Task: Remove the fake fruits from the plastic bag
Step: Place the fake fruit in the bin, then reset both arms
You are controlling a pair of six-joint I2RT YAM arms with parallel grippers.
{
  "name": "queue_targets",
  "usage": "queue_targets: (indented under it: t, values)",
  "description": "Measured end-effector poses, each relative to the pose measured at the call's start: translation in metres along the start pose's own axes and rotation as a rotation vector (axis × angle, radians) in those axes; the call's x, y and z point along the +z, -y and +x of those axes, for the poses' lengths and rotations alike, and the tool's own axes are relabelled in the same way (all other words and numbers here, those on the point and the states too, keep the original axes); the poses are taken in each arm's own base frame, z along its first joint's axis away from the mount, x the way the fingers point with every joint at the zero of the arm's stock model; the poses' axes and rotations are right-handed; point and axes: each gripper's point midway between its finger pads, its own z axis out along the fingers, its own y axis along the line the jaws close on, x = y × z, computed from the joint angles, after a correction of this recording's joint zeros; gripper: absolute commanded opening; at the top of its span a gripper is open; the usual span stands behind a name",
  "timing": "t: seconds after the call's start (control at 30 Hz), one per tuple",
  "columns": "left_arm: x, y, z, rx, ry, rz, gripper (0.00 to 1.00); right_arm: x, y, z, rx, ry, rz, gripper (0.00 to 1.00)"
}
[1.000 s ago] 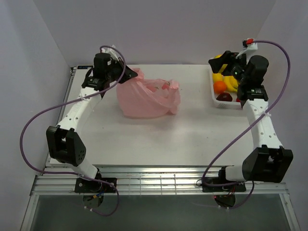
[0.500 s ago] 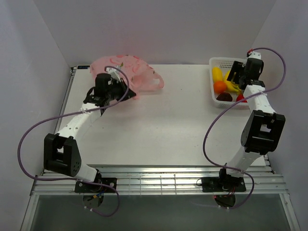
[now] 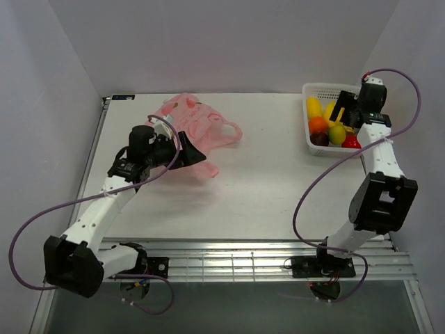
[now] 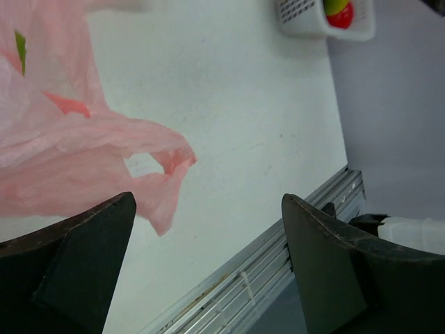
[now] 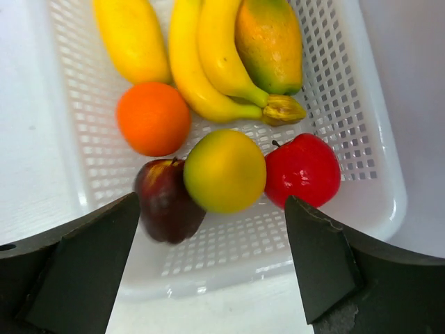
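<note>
Now, the left hand (image 4: 208,202) is spread wide, with the pink bag (image 4: 62,153) crumpled on the counter (image 4: 250,104) by one finger, not pinched. The right hand (image 5: 212,200) is spread too, empty, hovering over the basket (image 5: 379,174). Bananas (image 5: 201,62), orange (image 5: 153,118), apple (image 5: 302,170), purple fruit (image 5: 165,202) and pale fruit (image 5: 224,170) all sit inside.

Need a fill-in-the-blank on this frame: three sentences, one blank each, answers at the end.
1. The pink plastic bag shows in the ___ wrist view.
2. The banana bunch, orange and red apple lie in the white perforated ___.
3. The left gripper and right gripper both stand ___.
Missing words: left; basket; open.
</note>
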Motion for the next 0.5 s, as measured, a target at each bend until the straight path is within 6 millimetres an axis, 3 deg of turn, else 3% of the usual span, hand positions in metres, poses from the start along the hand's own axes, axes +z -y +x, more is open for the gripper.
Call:
queue_targets:
  t: [0.13, 0.23, 0.33, 0.4, 0.5]
  values:
    - [-0.043, 0.048, -0.049, 0.096, 0.182, 0.051, 0.98, -0.074, -0.010, -0.047, 0.040, 0.156, -0.078, 0.90]
    - [-0.074, 0.060, -0.061, 0.120, 0.277, 0.022, 0.98, -0.138, -0.014, -0.068, 0.080, 0.282, -0.127, 0.90]
    - [-0.095, 0.054, -0.054, 0.111, 0.308, -0.043, 0.98, -0.186, -0.016, -0.052, 0.106, 0.336, -0.175, 0.90]
    - [-0.108, 0.048, -0.047, 0.102, 0.321, -0.090, 0.98, -0.206, -0.017, -0.028, 0.116, 0.324, -0.202, 0.90]
    - [-0.126, 0.042, -0.036, 0.086, 0.339, -0.138, 0.98, -0.218, -0.017, 0.015, 0.138, 0.266, -0.219, 0.90]
